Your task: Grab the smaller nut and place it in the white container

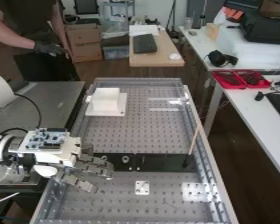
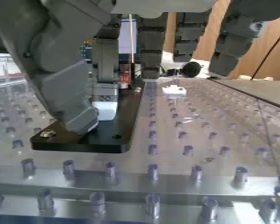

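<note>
The perforated tabletop (image 1: 157, 135) carries everything; across it lies the flat black bar (image 1: 160, 162), with the dark grey hand (image 1: 91, 167) over one end; how far open the hand is, and whether it has hold of anything, I cannot tell; beyond the bar sits the white container (image 1: 106, 96), well apart from the hand; on the bar, near the hand, stand the larger nut (image 1: 104, 158) and, beside it, the bearing (image 1: 125, 159); the smaller nut's exact position I cannot make out, though I judge it to be at the hand, next to the larger nut. It should handle as light, stiff and hard to damage, but smooth enough to slip; best taken by opposite sides, squarely and low, then lifted straight up, clear of its neighbour.
</note>
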Controlling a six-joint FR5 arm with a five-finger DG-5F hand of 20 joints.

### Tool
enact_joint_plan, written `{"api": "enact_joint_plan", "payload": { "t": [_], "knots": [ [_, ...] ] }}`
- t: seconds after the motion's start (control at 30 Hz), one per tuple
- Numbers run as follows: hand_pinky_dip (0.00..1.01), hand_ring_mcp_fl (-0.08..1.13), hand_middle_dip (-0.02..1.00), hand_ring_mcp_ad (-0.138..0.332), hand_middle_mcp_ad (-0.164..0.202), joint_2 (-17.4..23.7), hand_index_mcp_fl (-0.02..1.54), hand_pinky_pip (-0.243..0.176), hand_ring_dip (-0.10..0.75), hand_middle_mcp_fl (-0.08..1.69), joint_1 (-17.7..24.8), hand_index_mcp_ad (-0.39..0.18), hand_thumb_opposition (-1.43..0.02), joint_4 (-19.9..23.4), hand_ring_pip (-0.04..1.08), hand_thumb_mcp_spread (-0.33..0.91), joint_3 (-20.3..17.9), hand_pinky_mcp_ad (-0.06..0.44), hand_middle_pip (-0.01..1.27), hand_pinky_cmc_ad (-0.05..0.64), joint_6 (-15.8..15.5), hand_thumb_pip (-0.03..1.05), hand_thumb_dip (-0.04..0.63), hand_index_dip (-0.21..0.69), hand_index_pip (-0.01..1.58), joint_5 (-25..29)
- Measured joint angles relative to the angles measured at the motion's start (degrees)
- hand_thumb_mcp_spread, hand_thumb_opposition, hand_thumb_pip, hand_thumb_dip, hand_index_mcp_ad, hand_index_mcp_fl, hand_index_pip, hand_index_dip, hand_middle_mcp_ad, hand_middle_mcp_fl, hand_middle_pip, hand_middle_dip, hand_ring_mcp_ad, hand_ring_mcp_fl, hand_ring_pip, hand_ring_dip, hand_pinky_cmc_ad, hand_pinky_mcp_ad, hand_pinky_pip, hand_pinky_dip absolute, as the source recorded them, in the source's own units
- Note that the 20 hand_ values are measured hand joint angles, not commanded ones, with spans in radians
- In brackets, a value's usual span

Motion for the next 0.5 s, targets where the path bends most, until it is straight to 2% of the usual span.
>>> {"api": "enact_joint_plan", "payload": {
  "t": [0.5],
  "knots": [
    [0.18, 0.0, 0.24, 0.131, 0.073, 0.1, 0.16, -0.021, 0.091, 0.18, 0.2, -0.199, -0.81, 0.1, 0.09, 0.37, -0.1, 0.295, 0.13, 0.346, 0.3, 0.76, 0.204, 0.113, 1.56, 0.2]
  ]
}}
